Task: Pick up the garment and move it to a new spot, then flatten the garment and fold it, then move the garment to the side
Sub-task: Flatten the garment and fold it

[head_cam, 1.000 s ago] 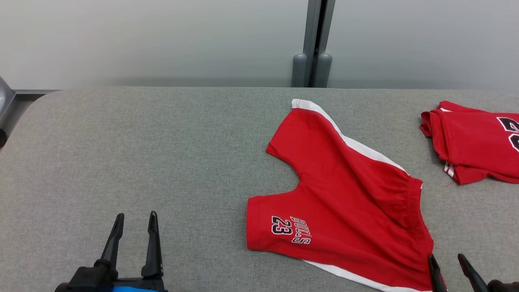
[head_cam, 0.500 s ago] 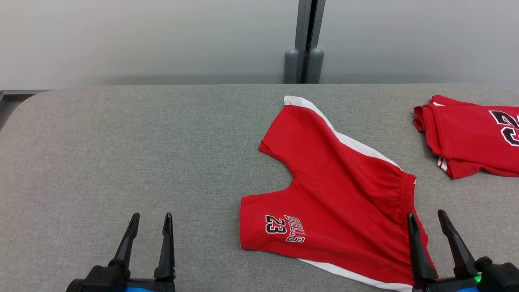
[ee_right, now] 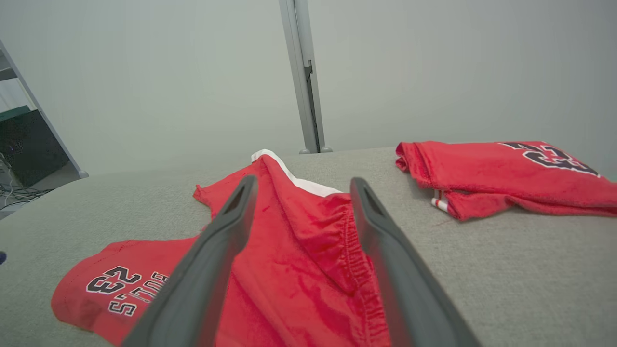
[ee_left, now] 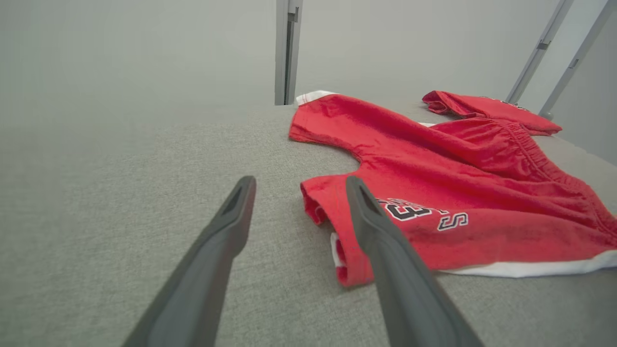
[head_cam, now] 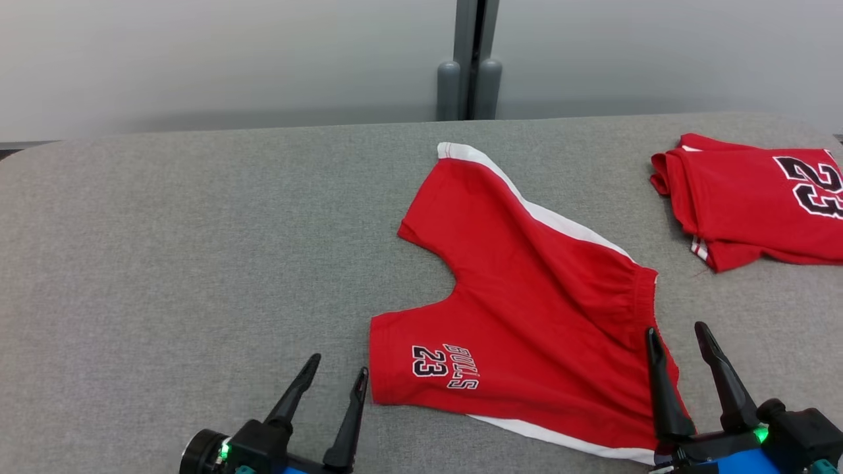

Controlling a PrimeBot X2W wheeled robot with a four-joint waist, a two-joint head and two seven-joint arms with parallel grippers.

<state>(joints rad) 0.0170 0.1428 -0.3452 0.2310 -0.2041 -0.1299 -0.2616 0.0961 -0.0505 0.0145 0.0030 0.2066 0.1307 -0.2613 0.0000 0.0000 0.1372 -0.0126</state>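
Both grippers are advancing: left gripper [head_cam: 338, 364] nearing the printed hem of the shorts [head_cam: 527, 296], right gripper [head_cam: 675, 328] over the waistband, jaws spread on both; the shorts are lying limp and light on the desk [head_cam: 164, 263]; pinching those doubled edges is looking safest.

I'm seeing the garment [head_cam: 540, 309] as soft red cloth, matt, with a slightly fuzzy nap up close. Its white side stripe [head_cam: 560, 225] is looking like the same dull fabric, and the waistband [head_cam: 642, 299] is puckering like elastic. The table [head_cam: 164, 250] is showing a grey woven cover, coarse and matt. The fingers of the left gripper [head_cam: 338, 363] and right gripper [head_cam: 675, 328] are reading as dark, smooth, matt plastic. The folded garment [head_cam: 744, 204] is looking like identical red cloth. The post [head_cam: 469, 59] is looking like smooth grey painted metal.
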